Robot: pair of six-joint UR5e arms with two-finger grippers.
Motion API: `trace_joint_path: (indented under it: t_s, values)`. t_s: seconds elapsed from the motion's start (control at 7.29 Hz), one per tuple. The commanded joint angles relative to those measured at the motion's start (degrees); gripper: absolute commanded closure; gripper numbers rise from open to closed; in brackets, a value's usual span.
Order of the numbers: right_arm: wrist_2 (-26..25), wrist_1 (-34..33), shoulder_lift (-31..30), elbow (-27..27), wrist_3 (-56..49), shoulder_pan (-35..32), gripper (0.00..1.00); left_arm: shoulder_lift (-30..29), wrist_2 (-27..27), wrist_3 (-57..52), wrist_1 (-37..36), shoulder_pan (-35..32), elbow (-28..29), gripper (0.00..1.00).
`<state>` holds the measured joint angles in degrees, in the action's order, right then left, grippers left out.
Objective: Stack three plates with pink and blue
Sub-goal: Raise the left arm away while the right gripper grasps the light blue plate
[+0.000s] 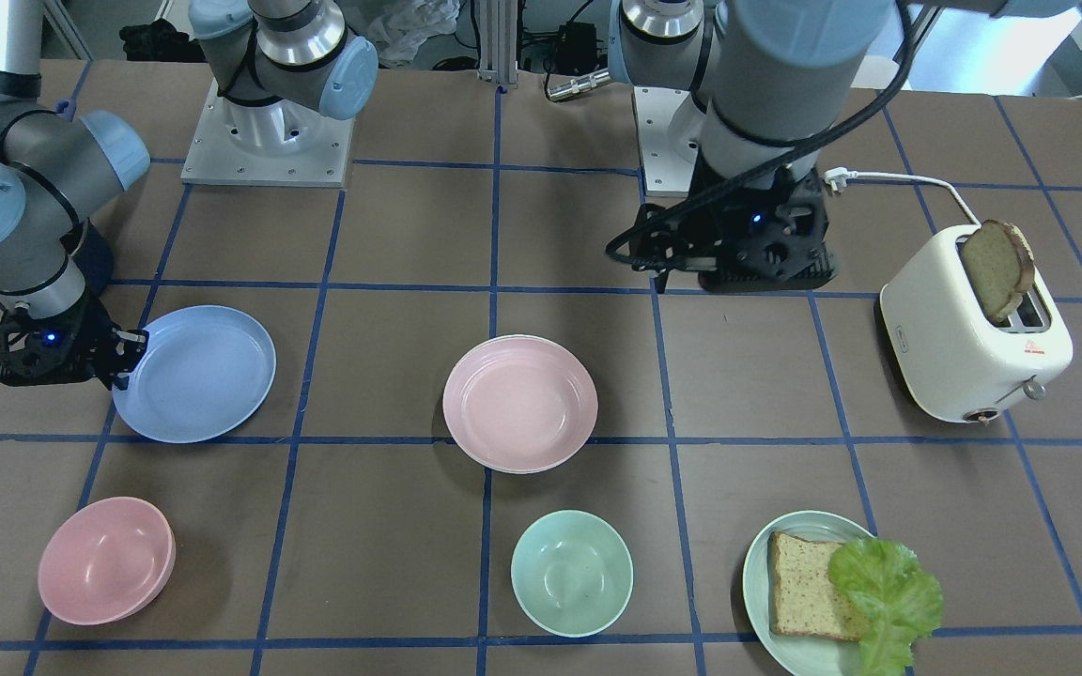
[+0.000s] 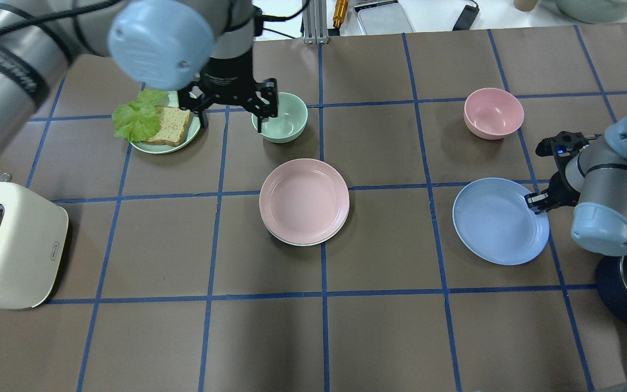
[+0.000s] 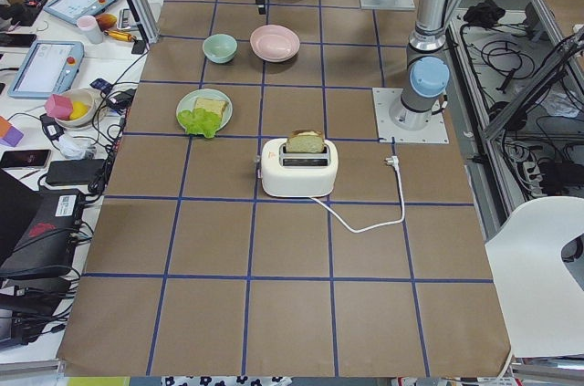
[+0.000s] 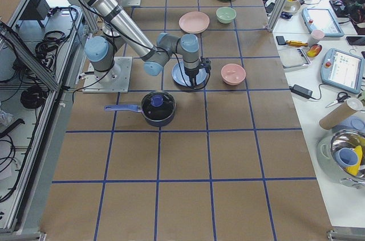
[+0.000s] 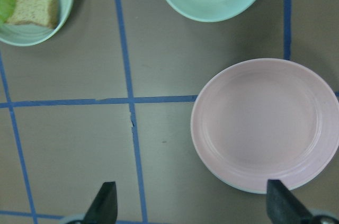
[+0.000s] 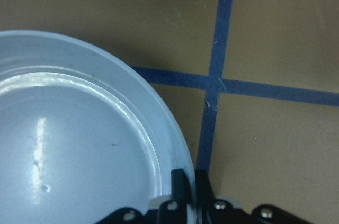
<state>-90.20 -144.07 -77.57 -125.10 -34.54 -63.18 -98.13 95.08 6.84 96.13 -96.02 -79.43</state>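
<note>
Right gripper (image 6: 189, 184): fingers pressed together on the rim of the blue plate (image 2: 496, 220), pinching it at the edge on the robot's right; whether that edge is clear of the table (image 2: 389, 337) cannot be told. The blue plate sits on the robot's right side, well apart from the other two. Pink plate (image 2: 303, 200): at the table's middle, nested on the cream-white plate (image 2: 286, 239), of which only a thin crescent of rim shows. Left gripper (image 5: 193, 208): fingers spread wide, holding nothing, hanging above the table near the pink plate. Also noted: a mint bowl (image 2: 286, 117) just beyond the pink plate and a pink bowl (image 2: 493, 112) beyond the blue one.
</note>
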Motion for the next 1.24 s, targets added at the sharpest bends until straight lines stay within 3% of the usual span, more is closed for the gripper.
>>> trace_joint_path:
  t_s: [0.0, 0.14, 0.41, 0.55, 0.82, 1.1]
  values:
    - [0.0, 1.8, 0.0, 1.4, 0.0, -0.3, 0.92, 6.5, -3.8, -4.2, 0.8, 4.1, -2.7, 0.00]
    - [0.0, 1.9, 0.0, 1.9, 0.0, -0.4, 0.96, 7.9, -4.2, -7.1, 0.6, 5.7, -4.1, 0.00]
    - [0.1, 9.4, 0.1, 6.8, 0.0, -0.5, 0.99, 8.9, -5.0, -8.8, -13.9, 6.2, -11.0, 0.00]
    - [0.2, 12.4, 0.1, 8.9, -0.1, -0.8, 1.00, 9.0, -5.2, -9.9, -14.6, 6.5, -9.7, 0.00]
    - [3.1, 13.2, 0.0, 10.0, -0.1, -0.9, 1.00, 8.4, -5.3, -10.1, 0.3, 6.8, -5.2, 0.00]
    - [5.2, 14.4, 0.0, 11.3, 0.0, -1.1, 1.00, 8.2, -6.5, -10.1, -2.1, 7.1, -5.3, 0.00]
